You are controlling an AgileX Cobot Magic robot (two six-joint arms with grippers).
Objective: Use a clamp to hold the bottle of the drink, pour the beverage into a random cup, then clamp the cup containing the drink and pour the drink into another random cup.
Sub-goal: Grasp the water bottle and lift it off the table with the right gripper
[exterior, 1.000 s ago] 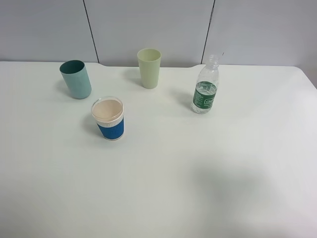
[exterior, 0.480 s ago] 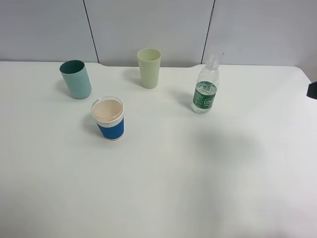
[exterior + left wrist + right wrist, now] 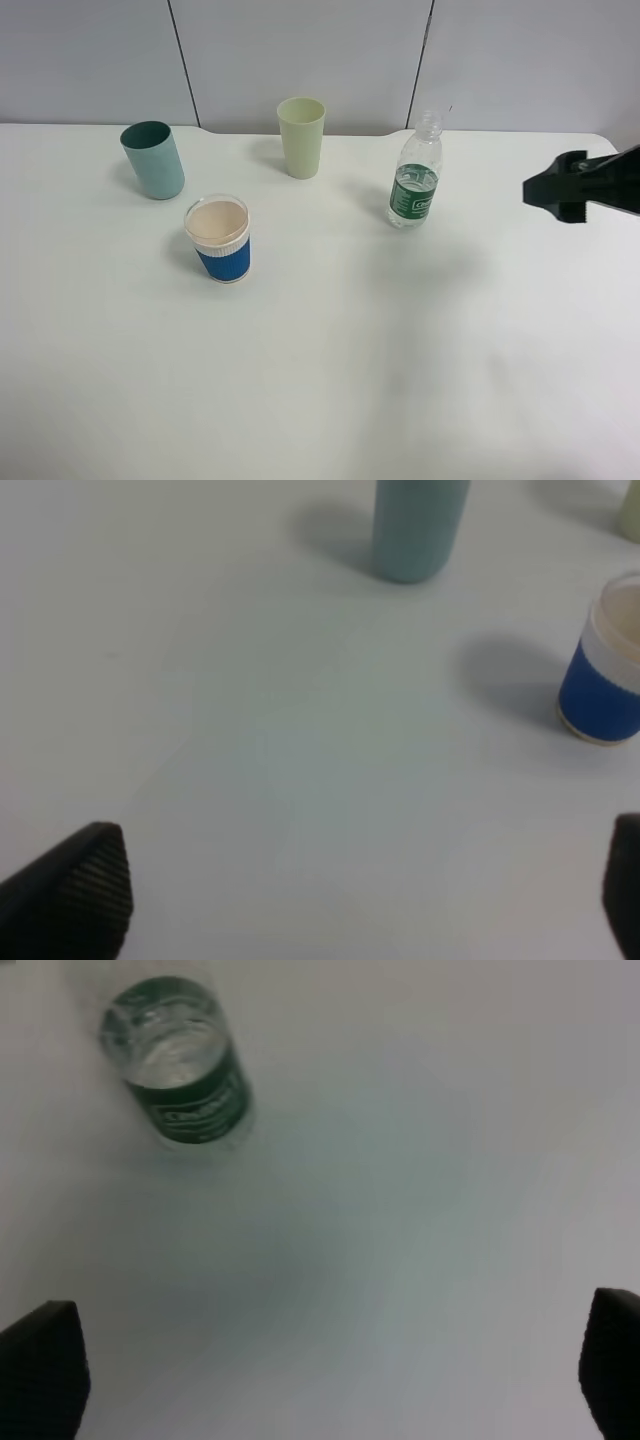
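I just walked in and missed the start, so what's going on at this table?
A two-armed robot seems about to start pouring. Its right gripper, open, hovers to the right of the bottle without touching it. The left gripper is open too, well away from the blue-sleeved cup. The bottle, that cup, the yellow-green tumbler and the teal tumbler all stand upright; nothing is held.

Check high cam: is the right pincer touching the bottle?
No, the right pincer hangs apart from the bottle, with bare table between them.
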